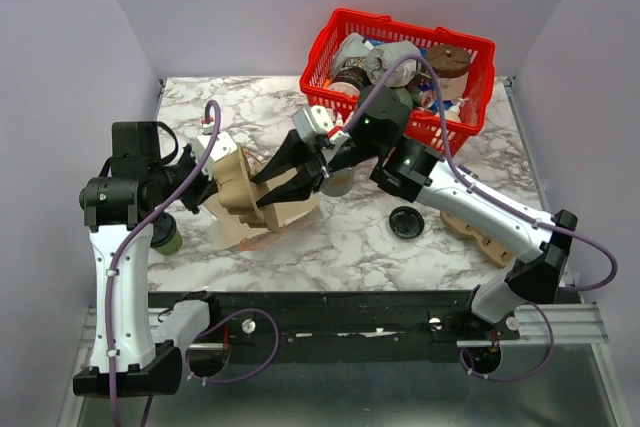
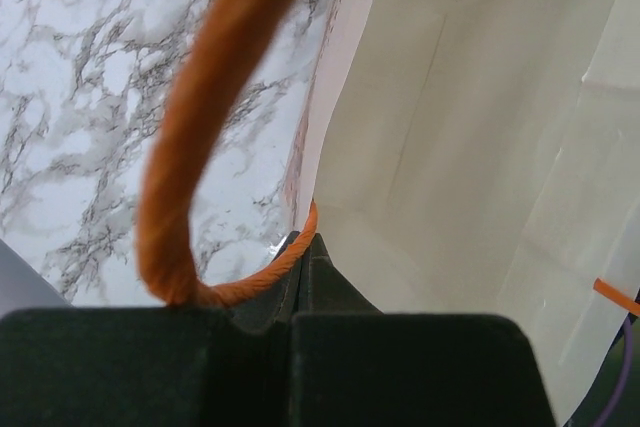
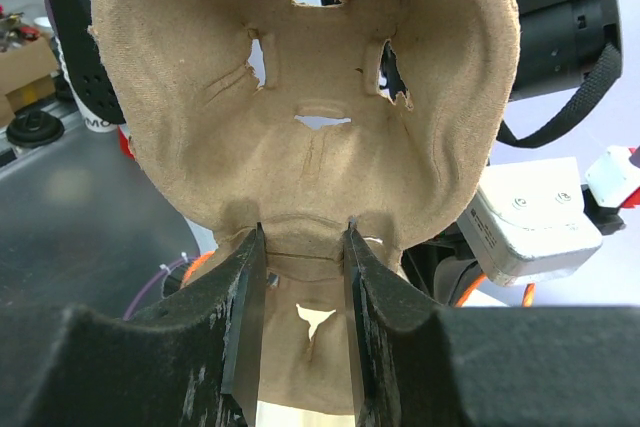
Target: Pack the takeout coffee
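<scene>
Takeout coffee (image 1: 167, 237) stands outside bag (image 2: 450, 147); left gripper (image 2: 305, 245) pinches bag, right gripper (image 3: 303, 239) clamps carrier (image 3: 300, 67).

We see a white marble-veined table (image 1: 262, 105), evenly lit. Pale lilac walls (image 1: 230, 7) enclose it at nine, twelve and three o'clock.

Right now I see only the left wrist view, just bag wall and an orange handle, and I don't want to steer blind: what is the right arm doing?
Observer: The right gripper pinches the rim of a brown pulp cup carrier, close by your paper bag.
Operator: Any cups in that carrier?
Observer: None; the right wrist view shows no cup in it.
Operator: Anything loose near that arm?
Observer: A black lid lies flat on the marble table beside its forearm.
</scene>
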